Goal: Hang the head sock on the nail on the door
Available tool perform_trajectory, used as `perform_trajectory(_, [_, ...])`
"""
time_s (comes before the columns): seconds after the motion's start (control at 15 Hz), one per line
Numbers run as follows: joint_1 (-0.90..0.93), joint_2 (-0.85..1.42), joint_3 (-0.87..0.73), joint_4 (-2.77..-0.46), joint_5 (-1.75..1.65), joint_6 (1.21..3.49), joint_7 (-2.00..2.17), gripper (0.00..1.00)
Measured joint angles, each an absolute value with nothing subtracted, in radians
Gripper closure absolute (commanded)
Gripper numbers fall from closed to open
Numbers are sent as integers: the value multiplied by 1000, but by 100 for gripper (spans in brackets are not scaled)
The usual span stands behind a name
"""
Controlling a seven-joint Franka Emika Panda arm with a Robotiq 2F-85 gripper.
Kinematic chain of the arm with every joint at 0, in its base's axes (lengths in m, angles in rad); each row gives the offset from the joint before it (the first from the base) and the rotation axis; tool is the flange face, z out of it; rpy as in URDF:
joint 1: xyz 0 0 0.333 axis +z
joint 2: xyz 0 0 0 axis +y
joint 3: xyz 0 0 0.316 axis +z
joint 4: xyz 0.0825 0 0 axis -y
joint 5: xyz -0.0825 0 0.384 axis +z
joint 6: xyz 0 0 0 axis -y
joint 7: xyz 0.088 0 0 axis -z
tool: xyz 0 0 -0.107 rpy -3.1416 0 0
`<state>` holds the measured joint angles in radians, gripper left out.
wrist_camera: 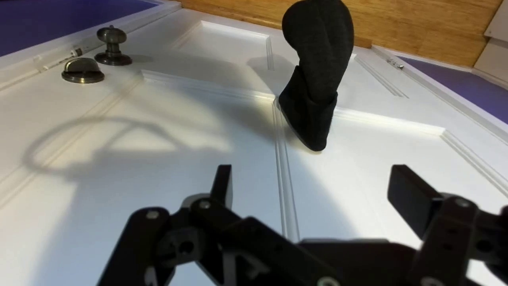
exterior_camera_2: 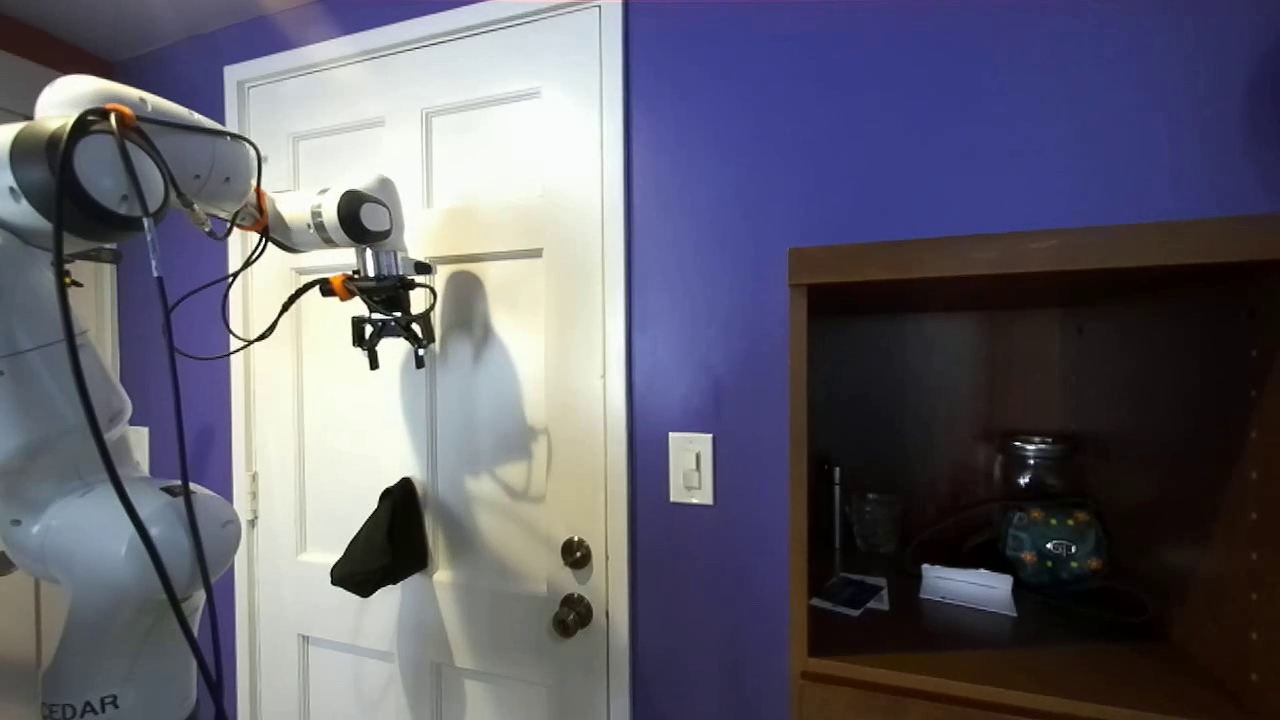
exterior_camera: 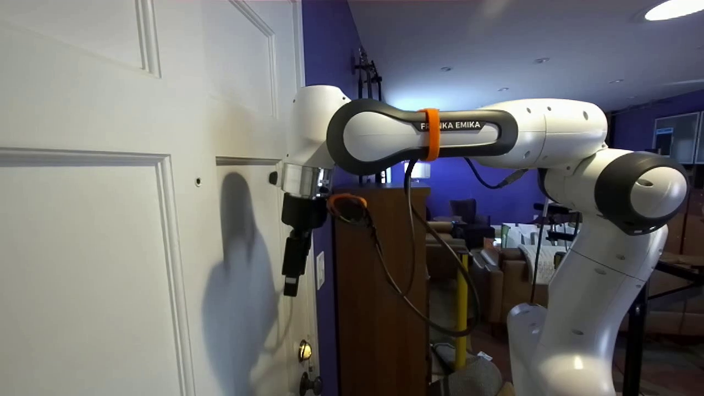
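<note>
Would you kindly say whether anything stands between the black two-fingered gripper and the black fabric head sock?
Nothing visible does: in an exterior view the open gripper is above the head sock, with only the white panelled door behind the gap; the wrist view agrees. Whether the head sock touches the door is unclear.

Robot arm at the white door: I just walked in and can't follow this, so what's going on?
A Franka Emika arm is extended toward the white panelled door, meant to hang a black head sock there. Its pincer is open, holding nothing. The head sock shows below it, slanting in front of the door; whether it hangs from something or is falling, I can't tell.
</note>
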<state>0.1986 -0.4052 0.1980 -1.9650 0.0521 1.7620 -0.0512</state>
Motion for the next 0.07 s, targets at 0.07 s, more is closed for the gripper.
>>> perform_trajectory(0.07, [199, -405, 198, -1962, 51, 1759, -51, 0])
